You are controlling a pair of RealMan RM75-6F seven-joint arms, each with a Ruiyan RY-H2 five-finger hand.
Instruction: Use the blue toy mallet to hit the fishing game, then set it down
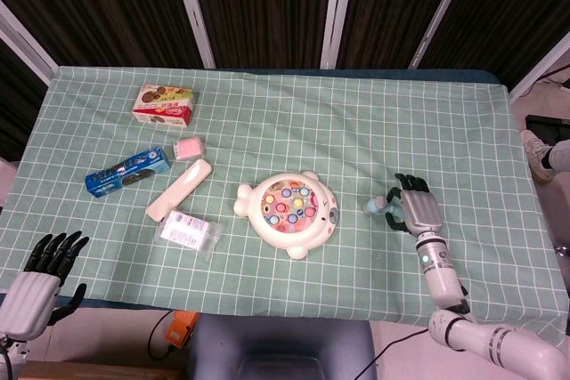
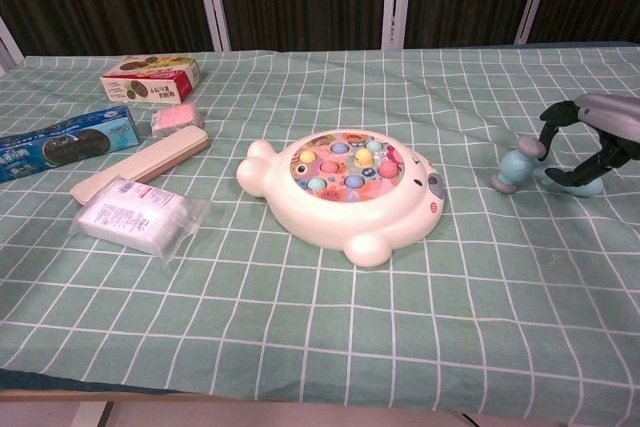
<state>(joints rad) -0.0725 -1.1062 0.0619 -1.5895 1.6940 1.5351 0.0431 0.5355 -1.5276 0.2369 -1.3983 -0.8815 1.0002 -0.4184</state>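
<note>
A counter draped in pale green cloth with a white grid (image 1: 356, 122) stands before dark pleated curtains (image 1: 258, 6) crossed by slanted white bars (image 1: 192, 8)

right hand (image 1: 417, 211) arched open, left hand (image 1: 37, 279) idle

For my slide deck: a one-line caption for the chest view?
Right hand arches over the blue toy mallet lying beside the fishing game.
</note>
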